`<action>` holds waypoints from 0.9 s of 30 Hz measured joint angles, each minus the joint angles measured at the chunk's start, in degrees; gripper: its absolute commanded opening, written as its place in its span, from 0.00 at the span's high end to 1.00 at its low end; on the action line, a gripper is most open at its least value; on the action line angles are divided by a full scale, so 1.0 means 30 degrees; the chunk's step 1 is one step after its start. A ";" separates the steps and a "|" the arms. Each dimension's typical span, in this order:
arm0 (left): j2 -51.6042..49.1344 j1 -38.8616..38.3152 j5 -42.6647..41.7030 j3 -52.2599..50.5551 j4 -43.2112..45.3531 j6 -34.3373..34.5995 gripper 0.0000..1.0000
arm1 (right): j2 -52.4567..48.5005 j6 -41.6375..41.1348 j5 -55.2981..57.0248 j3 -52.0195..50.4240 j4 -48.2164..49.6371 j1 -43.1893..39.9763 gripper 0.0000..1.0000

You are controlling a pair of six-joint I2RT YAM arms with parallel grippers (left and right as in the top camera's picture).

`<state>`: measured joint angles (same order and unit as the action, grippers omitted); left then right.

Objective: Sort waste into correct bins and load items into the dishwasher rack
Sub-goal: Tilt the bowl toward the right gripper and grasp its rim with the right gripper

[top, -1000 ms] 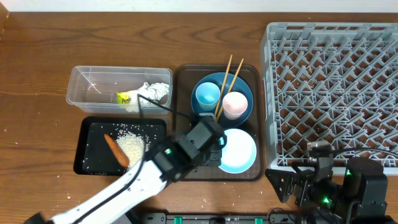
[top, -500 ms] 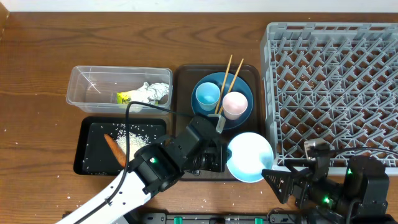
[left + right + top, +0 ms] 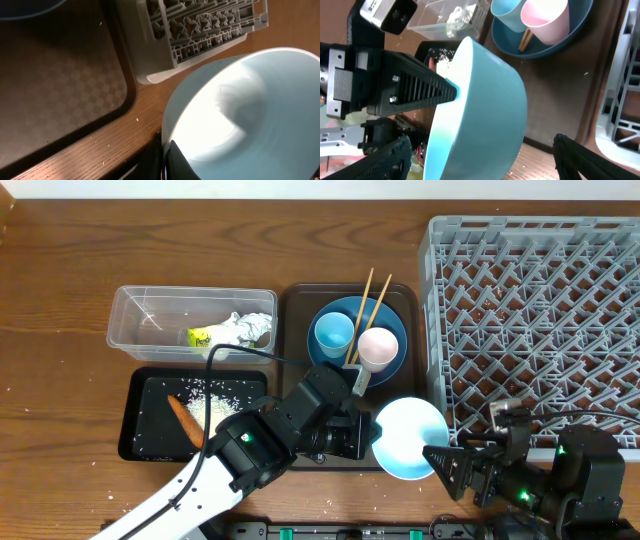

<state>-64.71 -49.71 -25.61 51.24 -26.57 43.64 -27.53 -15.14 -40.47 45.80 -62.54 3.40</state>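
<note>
Waste sorting appears complete. The crumpled tissue (image 3: pixel 252 327) and snack wrapper (image 3: pixel 204 337) lie in the clear tub (image 3: pixel 135 310). The rice crumbs (image 3: pixel 212 408) and orange bit (image 3: pixel 186 423) lie in the black tray (image 3: pixel 140 445). A few pale specks on the table near that tray may be stray grains.

Rack loading has, on this evidence, barely begun: none of the items is seen in the dishwasher rack (image 3: pixel 540 300). The bowl (image 3: pixel 410 440), white inside and pale blue outside, is off the brown serving tray (image 3: pixel 295 310). It is tipped on edge just beside the rack's near corner. The left gripper (image 3: pixel 362 438) is clenched on the bowl's rim. The right gripper (image 3: pixel 455 470) sits close against the bowl with its fingers spread wide to either side. No contact is evident in the right wrist view, which suggests a handover in progress.

Outstanding on the serving tray:
- the dark blue plate (image 3: pixel 392 320)
- the light blue cup (image 3: pixel 333 333) and the pink cup (image 3: pixel 377 348), both standing on the plate
- the two chopsticks (image 3: pixel 368 300) leaning across the plate
</note>
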 measured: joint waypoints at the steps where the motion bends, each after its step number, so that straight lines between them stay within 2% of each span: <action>1: 0.0000 0.0000 0.0000 0.0000 0.0007 0.0000 0.94 | 0.0000 -0.0109 0.0007 0.0000 0.0058 0.0007 0.14; 27: 0.0000 0.0000 -0.0554 0.0000 0.1246 0.0000 0.94 | -0.0044 -0.2113 -0.0889 0.0000 0.0452 0.0000 0.15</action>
<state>-64.71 -49.71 -27.27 51.24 -22.83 43.64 -27.66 -21.47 -43.13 45.80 -61.19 3.40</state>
